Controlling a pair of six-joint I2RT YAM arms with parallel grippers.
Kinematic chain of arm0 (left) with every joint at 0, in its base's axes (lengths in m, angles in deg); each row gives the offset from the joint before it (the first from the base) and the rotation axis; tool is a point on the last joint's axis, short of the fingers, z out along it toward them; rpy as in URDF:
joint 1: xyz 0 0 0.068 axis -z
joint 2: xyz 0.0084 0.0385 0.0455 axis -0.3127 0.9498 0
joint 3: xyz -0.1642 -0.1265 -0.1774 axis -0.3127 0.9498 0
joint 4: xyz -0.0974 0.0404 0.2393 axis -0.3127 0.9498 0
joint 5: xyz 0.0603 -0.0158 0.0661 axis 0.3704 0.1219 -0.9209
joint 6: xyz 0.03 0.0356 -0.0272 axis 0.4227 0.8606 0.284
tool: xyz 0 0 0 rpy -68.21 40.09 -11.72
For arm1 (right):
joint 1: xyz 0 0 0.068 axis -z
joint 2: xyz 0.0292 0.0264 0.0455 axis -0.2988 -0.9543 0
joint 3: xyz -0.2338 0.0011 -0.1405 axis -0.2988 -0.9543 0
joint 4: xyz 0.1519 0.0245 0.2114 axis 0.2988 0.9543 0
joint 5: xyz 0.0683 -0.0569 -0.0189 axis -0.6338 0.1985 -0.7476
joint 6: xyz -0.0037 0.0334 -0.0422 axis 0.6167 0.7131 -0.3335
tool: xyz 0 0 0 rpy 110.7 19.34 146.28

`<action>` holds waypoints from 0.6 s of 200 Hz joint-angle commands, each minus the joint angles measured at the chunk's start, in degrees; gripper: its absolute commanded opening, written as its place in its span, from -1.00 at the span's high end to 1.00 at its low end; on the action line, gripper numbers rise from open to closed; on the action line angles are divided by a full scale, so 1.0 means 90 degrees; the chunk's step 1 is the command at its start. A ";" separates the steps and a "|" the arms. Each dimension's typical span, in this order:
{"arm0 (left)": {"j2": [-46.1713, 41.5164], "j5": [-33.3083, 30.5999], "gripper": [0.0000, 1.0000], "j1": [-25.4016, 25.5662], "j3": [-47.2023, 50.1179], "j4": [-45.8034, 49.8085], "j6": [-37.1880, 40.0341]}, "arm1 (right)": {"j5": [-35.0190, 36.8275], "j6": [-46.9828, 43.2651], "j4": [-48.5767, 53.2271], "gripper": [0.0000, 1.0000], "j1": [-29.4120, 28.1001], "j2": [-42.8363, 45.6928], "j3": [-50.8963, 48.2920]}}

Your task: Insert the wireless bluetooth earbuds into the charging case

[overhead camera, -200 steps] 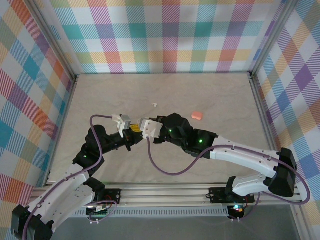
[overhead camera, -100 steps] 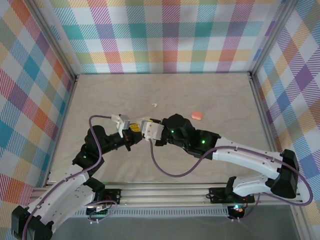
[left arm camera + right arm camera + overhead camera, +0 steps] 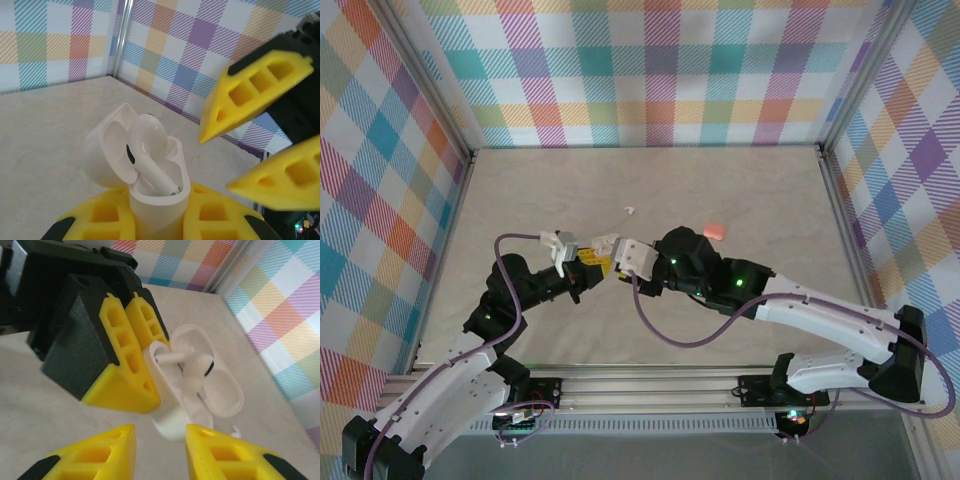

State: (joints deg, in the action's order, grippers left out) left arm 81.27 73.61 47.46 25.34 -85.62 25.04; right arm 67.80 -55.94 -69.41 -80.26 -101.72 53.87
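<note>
Just left of centre in the top view, the left claw is clamped on an open white charging case, its lid tipped back. A white earbud lies tilted in it, stem across the opening, head above the rim. The right claw faces it closely, fingers apart, holding nothing. Farther up the desk lie a loose white bud and, to its right, a pink case.

A robot test cell in a lab: plaid cloth walls on aluminium framing enclose a beige worktop with two bolted arms.
</note>
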 commanded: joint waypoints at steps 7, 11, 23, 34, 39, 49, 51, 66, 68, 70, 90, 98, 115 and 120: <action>-0.0086 0.0118 1.00 0.0043 0.0218 -0.0660 0.0383 | -0.1278 0.1433 0.0781 0.32 0.0539 0.0190 0.0768; -0.0074 0.0137 1.00 0.0043 0.0238 -0.0696 0.0429 | -0.1434 0.1550 0.0893 0.32 0.0602 0.0146 0.0857; -0.0025 0.0192 1.00 0.0043 0.0250 -0.0717 0.0534 | -0.1777 0.1859 0.1199 0.32 0.0771 -0.0012 0.1150; 0.0033 0.0221 1.00 0.0043 0.0238 -0.0708 0.0598 | -0.1943 0.1986 0.1348 0.33 0.0823 -0.0141 0.1348; 0.0054 0.0235 1.00 0.0043 0.0223 -0.0705 0.0615 | -0.2010 0.1987 0.1388 0.34 0.0846 -0.0200 0.1420; 0.0087 0.0231 1.00 0.0043 0.0219 -0.0710 0.0637 | -0.2083 0.2228 0.1480 0.38 0.0872 -0.0322 0.1559; 0.0098 0.0236 1.00 0.0043 0.0214 -0.0706 0.0642 | -0.2084 0.2235 0.1506 0.39 0.0872 -0.0351 0.1587; 0.0114 0.0231 1.00 0.0043 0.0215 -0.0708 0.0669 | -0.2036 0.2270 0.1670 0.43 0.0897 -0.0559 0.1768; 0.0112 0.0231 1.00 0.0043 0.0220 -0.0706 0.0673 | -0.2031 0.2277 0.1690 0.44 0.0901 -0.0588 0.1793; 0.0114 0.0231 1.00 0.0043 0.0219 -0.0700 0.0666 | -0.2027 0.2289 0.1719 0.44 0.0909 -0.0618 0.1819; 0.0095 0.0242 1.00 0.0043 0.0209 -0.0621 0.0695 | -0.2074 0.2446 0.1924 0.45 0.0950 -0.0909 0.2062; 0.0080 0.0241 1.00 0.0043 0.0209 -0.0591 0.0700 | -0.2120 0.2524 0.2004 0.45 0.0955 -0.1020 0.2157; 0.0056 0.0250 1.00 0.0043 0.0215 -0.0551 0.0704 | -0.2143 0.2663 0.2061 0.40 0.0951 -0.1180 0.2261; 0.0056 0.0261 1.00 0.0043 0.0222 -0.0549 0.0705 | -0.2129 0.2677 0.2057 0.39 0.0957 -0.1203 0.2263</action>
State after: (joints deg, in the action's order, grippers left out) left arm 82.45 74.28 47.46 27.29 -88.51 30.00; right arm 50.51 -35.07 -53.47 -72.08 -111.47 71.75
